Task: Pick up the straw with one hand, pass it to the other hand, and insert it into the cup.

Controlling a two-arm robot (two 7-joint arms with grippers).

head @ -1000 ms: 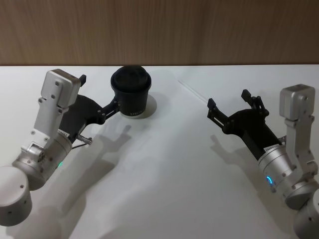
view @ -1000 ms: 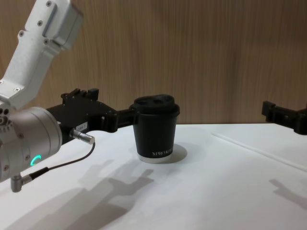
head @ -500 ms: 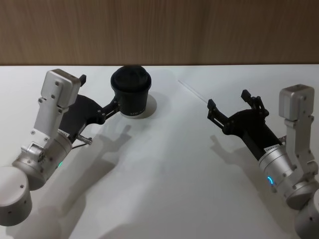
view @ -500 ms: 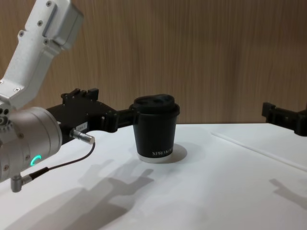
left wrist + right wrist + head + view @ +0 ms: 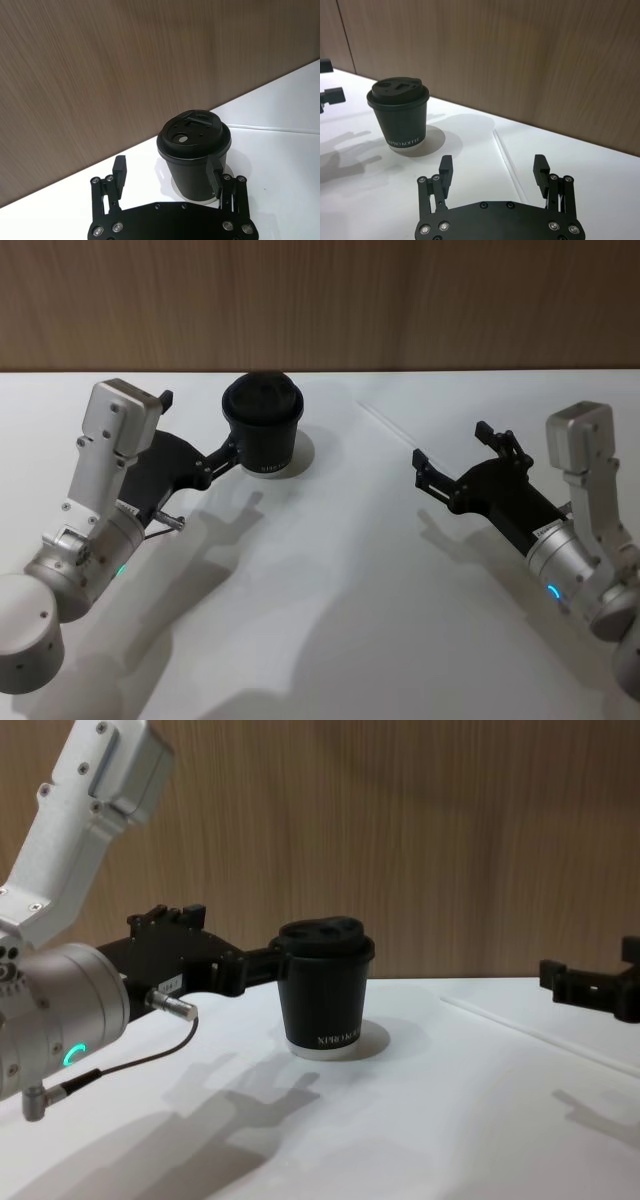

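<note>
The black lidded cup [image 5: 262, 425] stands upright at the back left of the white table [image 5: 330, 590]. My left gripper [image 5: 200, 423] is open beside it, and one fingertip [image 5: 216, 172] sits close against the cup's [image 5: 194, 150] side. The thin white straw [image 5: 388, 425] lies flat on the table, right of the cup. My right gripper [image 5: 450, 445] hovers open just short of the straw's near end with nothing between its fingers. From the right wrist view the straw [image 5: 507, 160] runs lengthwise between the spread fingers of that gripper [image 5: 493, 167]. The chest view shows the cup [image 5: 325, 985], the straw [image 5: 530, 1032] and both grippers [image 5: 215, 945] [image 5: 600, 970].
A wood-panelled wall [image 5: 320, 300] rises along the table's far edge, right behind the cup. The white tabletop spreads wide and bare in front of both arms.
My right gripper has shifted slightly left and lower, nearer the straw's near end. The left arm, the cup and the straw have not moved.
</note>
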